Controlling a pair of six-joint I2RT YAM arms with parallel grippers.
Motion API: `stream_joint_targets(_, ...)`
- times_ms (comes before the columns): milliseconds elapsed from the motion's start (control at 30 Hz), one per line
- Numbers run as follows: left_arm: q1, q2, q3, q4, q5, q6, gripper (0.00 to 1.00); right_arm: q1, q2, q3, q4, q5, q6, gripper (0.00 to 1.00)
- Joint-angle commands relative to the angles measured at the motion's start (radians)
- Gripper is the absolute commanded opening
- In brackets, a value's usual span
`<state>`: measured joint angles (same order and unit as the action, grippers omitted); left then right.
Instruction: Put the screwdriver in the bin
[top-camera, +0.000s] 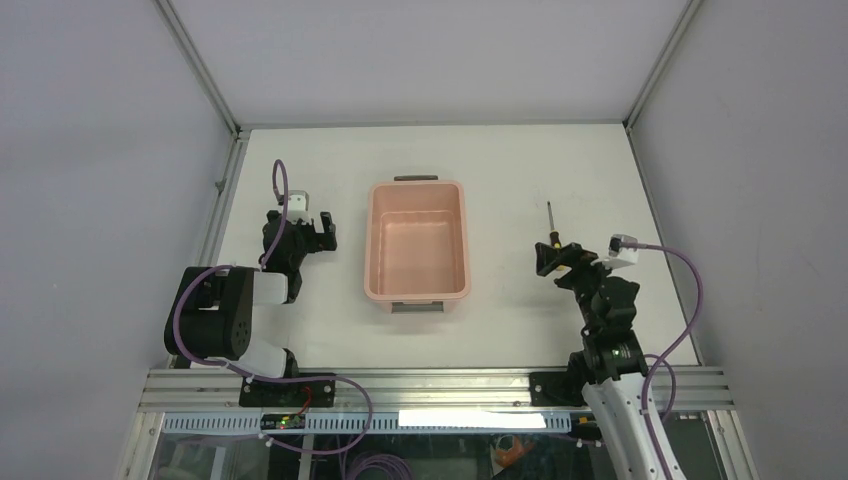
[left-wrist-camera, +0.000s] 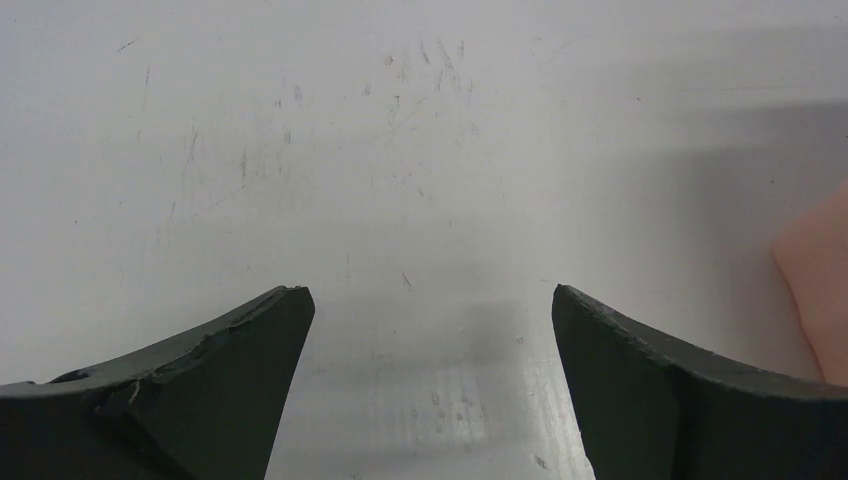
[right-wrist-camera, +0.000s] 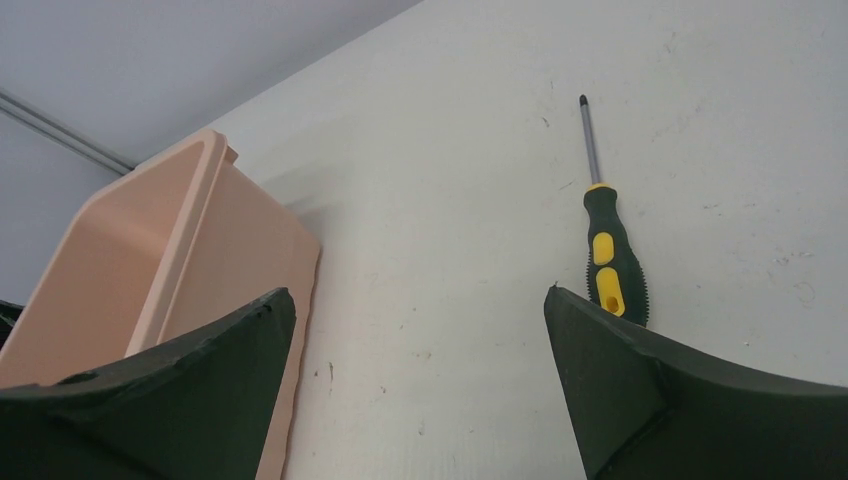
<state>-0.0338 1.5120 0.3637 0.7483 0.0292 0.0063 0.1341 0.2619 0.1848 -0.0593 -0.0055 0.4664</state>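
The screwdriver lies flat on the white table to the right of the bin, its shaft pointing away from the arms. In the right wrist view its black-and-yellow handle sits just beyond my right-hand fingertip, which hides the butt end. My right gripper is open and empty, hovering just short of the handle and a little to its left. The salmon-pink bin stands empty at the table's middle; its side wall shows on the left. My left gripper is open, left of the bin.
In the left wrist view the open left gripper hangs over scuffed bare table, with a corner of the bin at the right edge. Grey enclosure walls and a metal frame border the table on three sides.
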Motion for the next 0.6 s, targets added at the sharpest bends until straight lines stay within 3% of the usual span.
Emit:
stream_joint_targets(0,-0.01,-0.005,0.017,0.063,0.009,-0.015,0.99,-0.005,-0.084,0.013,-0.045,0.048,0.001,0.99)
stream_joint_targets(133,-0.01,-0.005,0.017,0.063,0.01,-0.015,0.99,-0.005,-0.095,0.093,-0.028,0.016,-0.043,0.99)
stream_joint_targets(233,-0.009,-0.004,0.017,0.063,0.01,-0.015,0.99,-0.004,0.022,0.235,-0.045,-0.044,-0.105,0.99)
stream_joint_targets(400,-0.01,-0.004,0.017,0.063,0.011,-0.015,0.99,-0.005,0.485,0.72,-0.473,0.015,-0.176,0.95)
stream_joint_targets(567,-0.01,-0.004,0.017,0.063,0.009,-0.015,0.99,-0.007,0.934,1.066,-0.809,0.151,-0.217,0.96)
